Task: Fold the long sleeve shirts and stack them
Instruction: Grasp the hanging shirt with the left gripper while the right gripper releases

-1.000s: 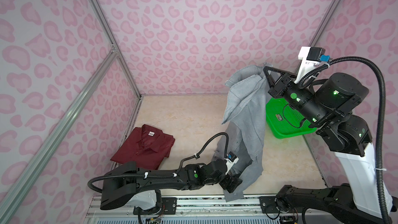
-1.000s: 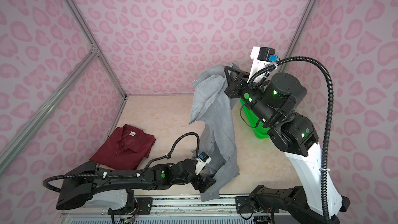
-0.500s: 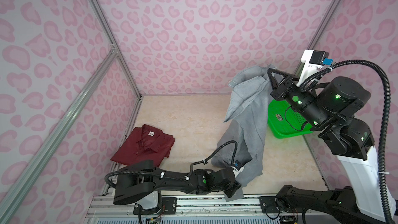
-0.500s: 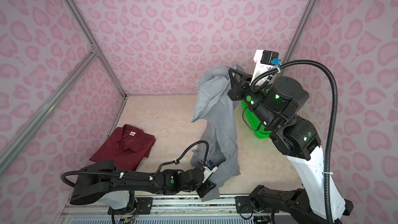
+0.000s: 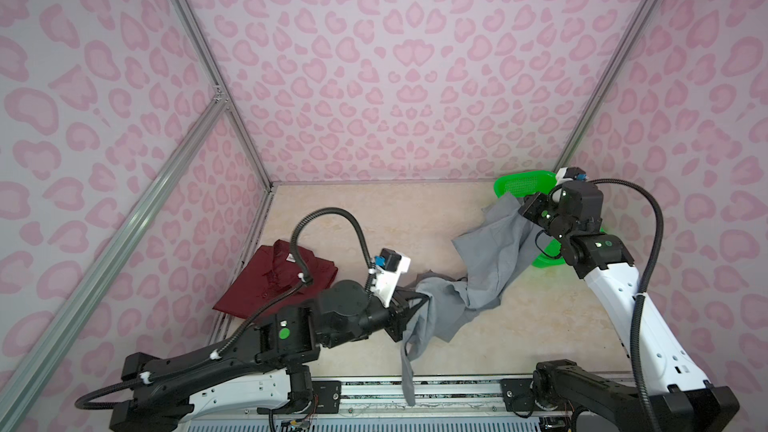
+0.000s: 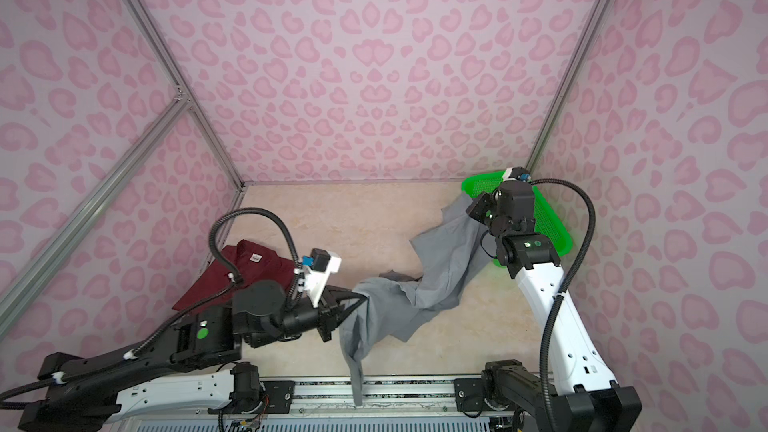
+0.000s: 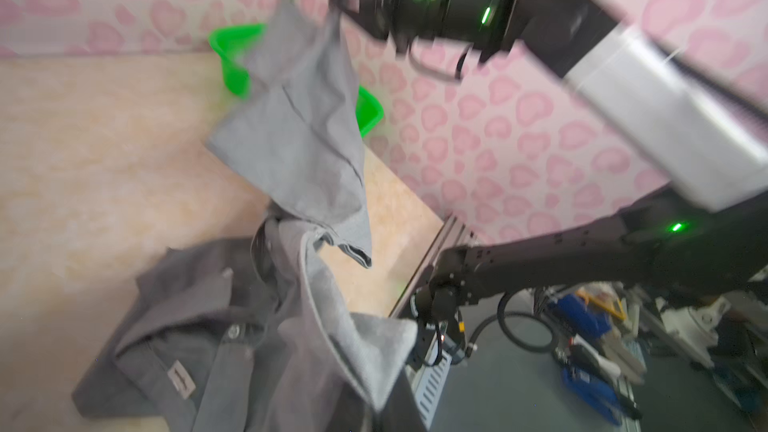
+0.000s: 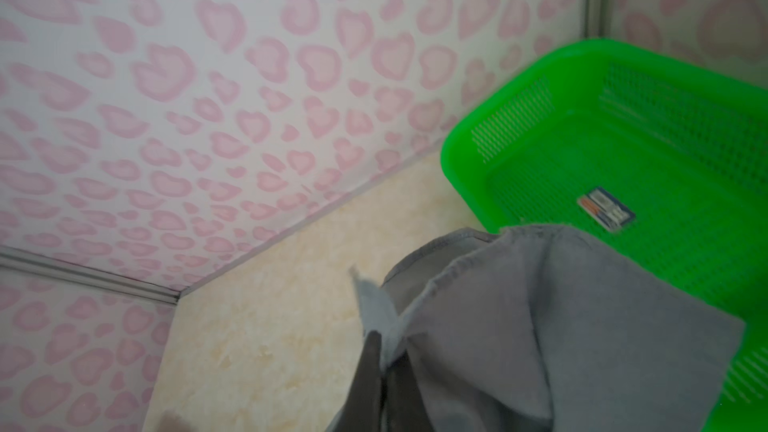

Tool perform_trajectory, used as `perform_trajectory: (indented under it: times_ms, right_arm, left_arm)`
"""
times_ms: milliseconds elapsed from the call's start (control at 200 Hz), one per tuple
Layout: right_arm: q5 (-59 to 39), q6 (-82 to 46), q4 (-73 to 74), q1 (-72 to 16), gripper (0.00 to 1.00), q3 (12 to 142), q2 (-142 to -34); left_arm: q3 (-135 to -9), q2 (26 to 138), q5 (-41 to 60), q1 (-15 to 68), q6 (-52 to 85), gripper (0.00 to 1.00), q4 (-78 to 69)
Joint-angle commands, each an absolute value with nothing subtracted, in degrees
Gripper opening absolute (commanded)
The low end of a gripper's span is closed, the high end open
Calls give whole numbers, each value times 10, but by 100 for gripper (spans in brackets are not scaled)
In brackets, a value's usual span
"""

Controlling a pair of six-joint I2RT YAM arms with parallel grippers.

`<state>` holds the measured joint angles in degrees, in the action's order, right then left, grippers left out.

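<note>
Crumpled grey shirt [image 5: 490, 251], folded maroon shirt [image 5: 259, 282]

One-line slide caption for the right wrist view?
Wrist view: right tool pinching an edge of the grey shirt over the table, green basket alongside.

Left arm [image 5: 291, 332], lower left of frame, and right arm [image 5: 623, 297], lower right: white shells low down, black links above. I note a round green sticker [image 5: 284, 333] on each. Ribbed black cable [image 5: 328, 210] arcs to a white camera mount [image 5: 392, 275] with blue plug, centre frame. Left gripper [image 6: 362, 297]: black, triangular in outline.
</note>
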<state>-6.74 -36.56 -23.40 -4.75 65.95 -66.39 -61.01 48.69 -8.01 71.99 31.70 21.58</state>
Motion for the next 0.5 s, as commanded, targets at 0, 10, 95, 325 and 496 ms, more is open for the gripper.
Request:
perform_trajectory:
  times_ms: [0,10,95,325,496]
  right_arm:
    - [-151,-420,-171,-40,1,610,-668]
    - [-151,-420,-171,-40,3,606,-669]
    - [-147,-409,-178,-49,23,589,-663]
    - [-99,-309,-266,-127,52,630,-611]
    - [-76,-217,-286,-276,57,649,-541]
  left_arm:
    - [-714,482,-63,674,316,4,383]
    - [-725,483,-60,668,317,4,390]
    - [-822,509,-33,623,328,4,447]
    - [-1064,634,43,527,347,4,593]
    - [-1150,722,108,474,361,3,615]
